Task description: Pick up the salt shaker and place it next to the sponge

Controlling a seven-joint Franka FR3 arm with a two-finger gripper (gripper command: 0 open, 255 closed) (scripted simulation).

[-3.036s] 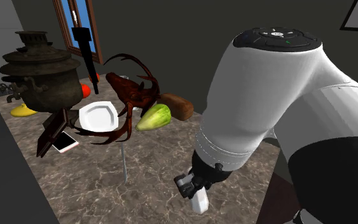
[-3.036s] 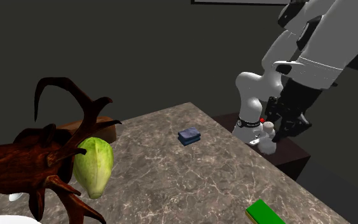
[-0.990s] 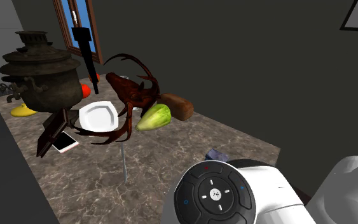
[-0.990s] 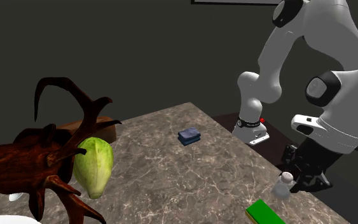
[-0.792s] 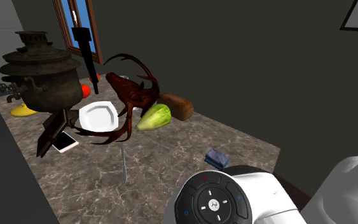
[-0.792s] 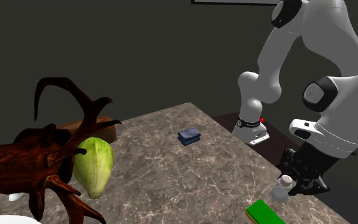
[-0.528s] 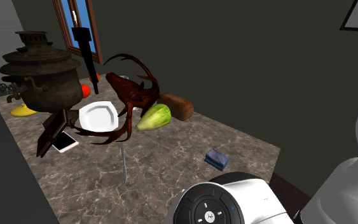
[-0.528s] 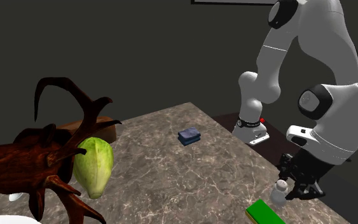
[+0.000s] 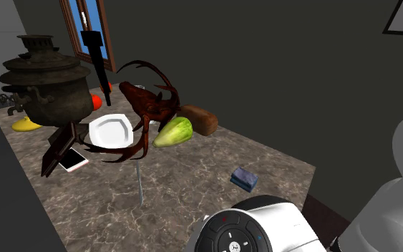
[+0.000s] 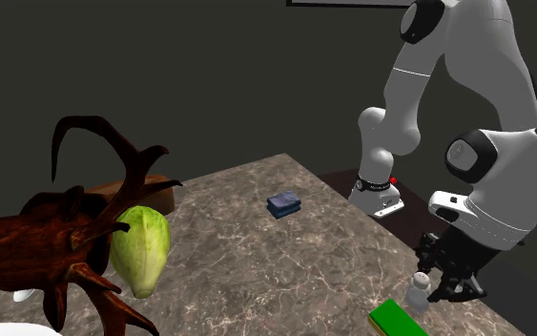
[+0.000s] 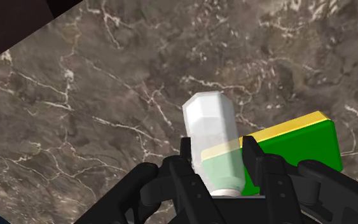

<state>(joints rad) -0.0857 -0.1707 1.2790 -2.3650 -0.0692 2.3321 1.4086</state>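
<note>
The end effector (image 11: 217, 151) is closed on the white salt shaker (image 11: 209, 124), with one black finger pressing each side of it. The salt shaker hangs low over the marble counter (image 11: 95, 89), just beside the green and yellow sponge (image 11: 301, 146), near the counter's edge.

The translucent white shaker (image 10: 419, 290) stands roughly upright, clasped in the gripper (image 11: 217, 151), just beside the sponge (image 10: 397, 318), a flat green block with a yellow layer.
</note>
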